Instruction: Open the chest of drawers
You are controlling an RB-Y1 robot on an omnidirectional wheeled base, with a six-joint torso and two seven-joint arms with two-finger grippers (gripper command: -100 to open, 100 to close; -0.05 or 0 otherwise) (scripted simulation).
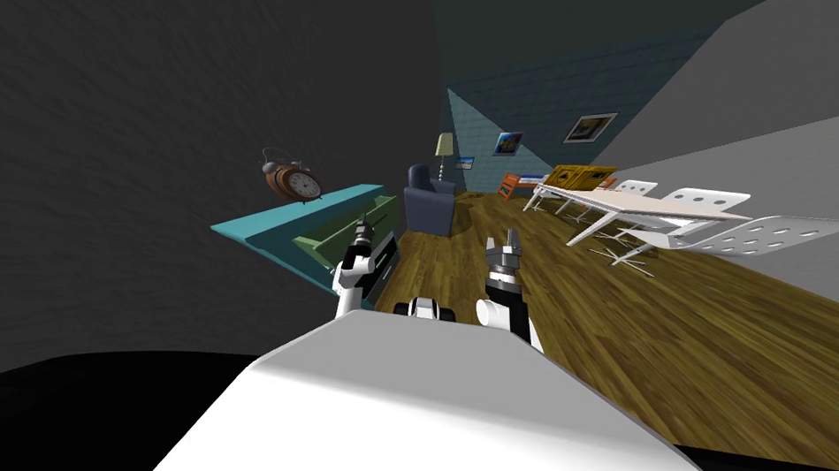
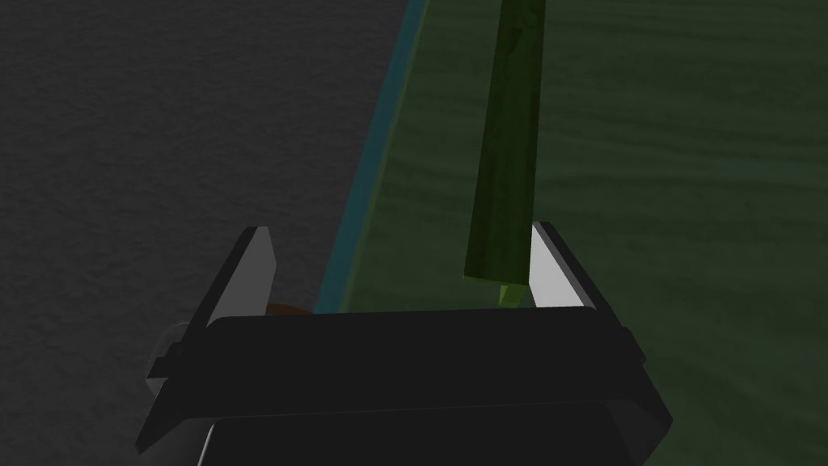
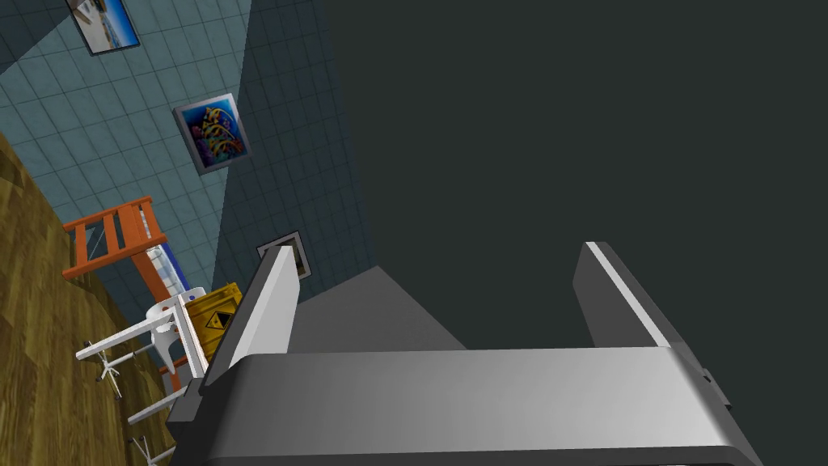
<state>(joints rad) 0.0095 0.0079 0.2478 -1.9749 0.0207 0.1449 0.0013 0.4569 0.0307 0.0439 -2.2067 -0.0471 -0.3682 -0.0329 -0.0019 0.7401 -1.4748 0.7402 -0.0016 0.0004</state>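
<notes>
The chest of drawers (image 1: 298,223) stands against the dark wall on my left, with a teal body and green drawer fronts (image 1: 342,234). My left gripper (image 1: 362,228) is right at the upper drawer front. In the left wrist view the green drawer front (image 2: 647,162) lies close ahead. Its dark green bar handle (image 2: 505,162) runs down between the open fingers of the left gripper (image 2: 402,271), close to one finger (image 2: 550,271) and apart from the other. My right gripper (image 1: 508,240) hangs over the wooden floor, away from the chest; in its wrist view the right gripper (image 3: 441,303) is open and holds nothing.
An alarm clock (image 1: 293,181) sits on the chest's top. A dark blue armchair (image 1: 430,206) and a floor lamp (image 1: 443,148) stand beyond the chest. A white table (image 1: 615,202) with white chairs (image 1: 763,231) lines the right side, with wooden floor between.
</notes>
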